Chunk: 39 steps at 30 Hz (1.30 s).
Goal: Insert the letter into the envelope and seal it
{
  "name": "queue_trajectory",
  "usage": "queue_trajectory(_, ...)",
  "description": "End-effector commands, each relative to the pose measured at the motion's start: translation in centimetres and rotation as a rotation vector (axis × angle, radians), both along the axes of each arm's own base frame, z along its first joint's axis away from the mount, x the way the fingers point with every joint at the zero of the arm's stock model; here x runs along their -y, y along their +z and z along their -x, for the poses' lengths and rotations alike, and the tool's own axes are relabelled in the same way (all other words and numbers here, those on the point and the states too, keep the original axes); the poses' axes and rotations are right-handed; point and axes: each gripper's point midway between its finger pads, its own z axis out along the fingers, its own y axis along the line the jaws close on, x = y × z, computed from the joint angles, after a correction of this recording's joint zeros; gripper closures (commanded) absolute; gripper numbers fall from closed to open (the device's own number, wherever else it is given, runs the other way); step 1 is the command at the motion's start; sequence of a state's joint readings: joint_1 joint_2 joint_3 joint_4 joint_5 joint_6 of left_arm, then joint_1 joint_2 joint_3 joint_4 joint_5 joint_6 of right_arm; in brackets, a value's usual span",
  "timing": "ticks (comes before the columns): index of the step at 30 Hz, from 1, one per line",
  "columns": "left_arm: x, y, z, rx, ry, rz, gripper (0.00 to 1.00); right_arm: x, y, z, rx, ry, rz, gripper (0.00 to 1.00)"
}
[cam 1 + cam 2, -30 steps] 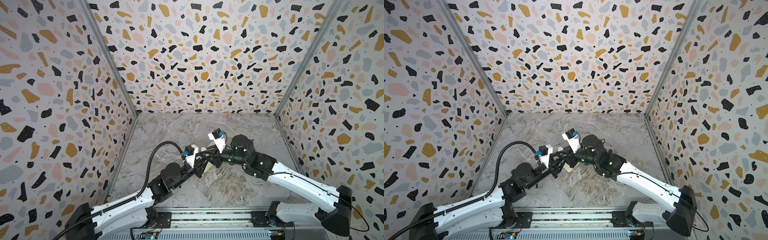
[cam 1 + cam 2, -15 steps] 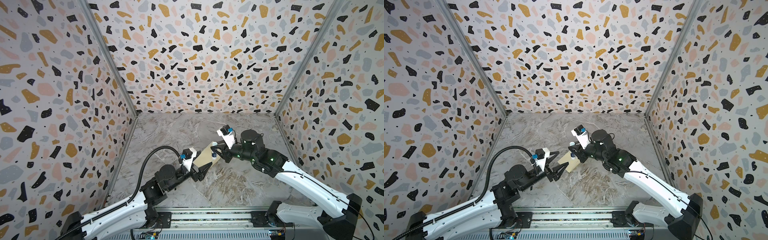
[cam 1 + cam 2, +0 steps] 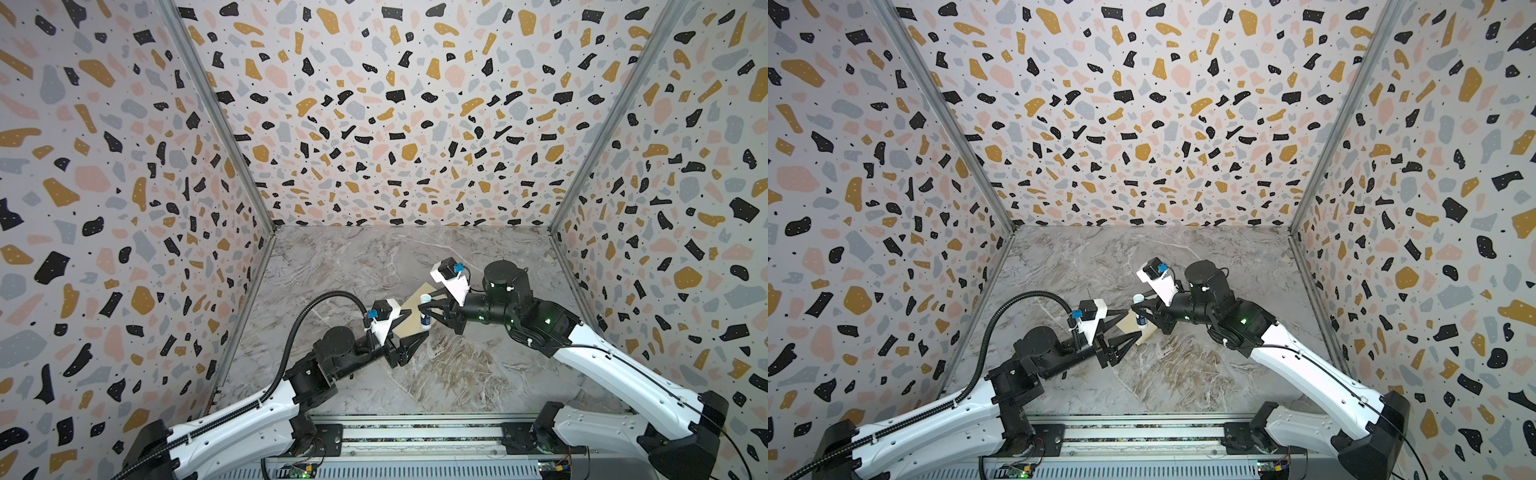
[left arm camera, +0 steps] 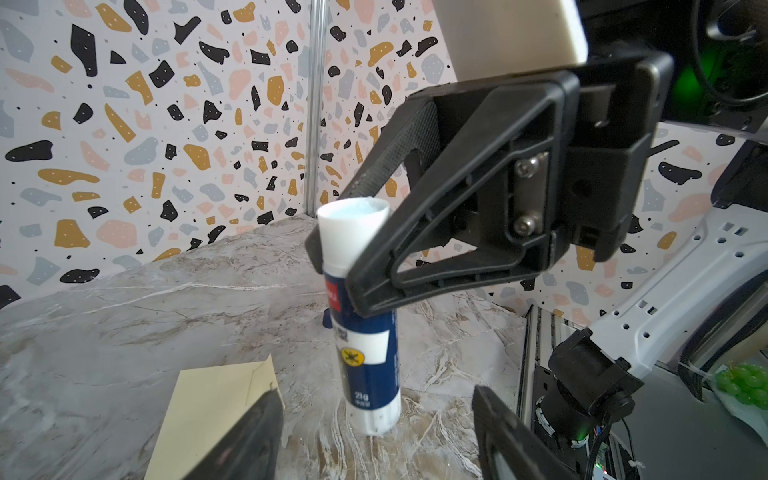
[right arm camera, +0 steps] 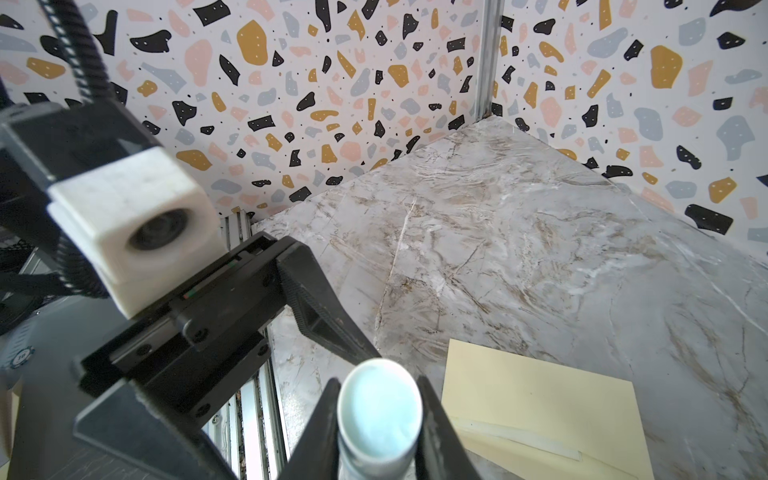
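The pale yellow envelope point(image 3: 409, 320) point(image 3: 1126, 325) lies flat on the marble table between the two grippers. It also shows in the wrist views: envelope point(image 4: 208, 407) point(image 5: 540, 403). The letter is hidden. My right gripper point(image 3: 426, 313) point(image 3: 1139, 311) point(image 5: 378, 386) is shut on an uncapped white and blue glue stick point(image 3: 424, 309) point(image 4: 365, 332) point(image 5: 378, 415). The stick is held upright with its base in the air, well above the table. My left gripper point(image 3: 415, 328) point(image 3: 1129, 326) point(image 4: 374, 399) is open and holds nothing. It points at the stick from the front left, one finger over the envelope.
Speckled walls point(image 3: 124, 208) close the table in on three sides. A metal rail point(image 3: 415, 432) runs along the front edge, with both arm bases on it. Bare marble point(image 3: 374, 257) lies behind the grippers.
The grippers were close together a second ago. My left gripper has opened and drawn back toward the front left, while the right one has moved back and right with the glue stick.
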State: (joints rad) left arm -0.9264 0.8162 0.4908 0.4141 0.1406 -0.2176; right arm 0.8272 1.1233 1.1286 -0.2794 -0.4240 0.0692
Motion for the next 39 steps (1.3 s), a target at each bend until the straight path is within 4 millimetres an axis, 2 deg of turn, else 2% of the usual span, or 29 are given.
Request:
queue_trajectory(1,0.0,2.4,0.2,0.029,-0.037,0.094,0.31,-0.3,0.8,1.1,0.015,0.056,-0.020,0.88)
queue_trajectory(10,0.3,2.5,0.0,0.017,-0.063,0.112,0.41,-1.1,0.1,1.6,0.006,0.083,-0.002,0.87)
queue_trajectory(18,0.7,2.1,-0.1,0.003,-0.077,0.103,0.53,-1.8,0.0,1.9,0.006,0.096,-0.001,0.87)
queue_trajectory(29,0.6,1.4,-0.8,-0.021,-0.039,0.089,0.85,-1.9,-0.2,1.7,0.010,0.086,0.006,0.85)
queue_trajectory(34,0.5,1.5,-1.4,-0.043,-0.013,0.108,0.99,-1.6,0.1,1.3,0.029,0.057,0.007,0.73)
queue_trajectory(39,-0.2,2.1,-2.7,-0.093,0.069,0.163,1.00,0.4,1.1,-0.4,0.114,-0.093,-0.004,0.47)
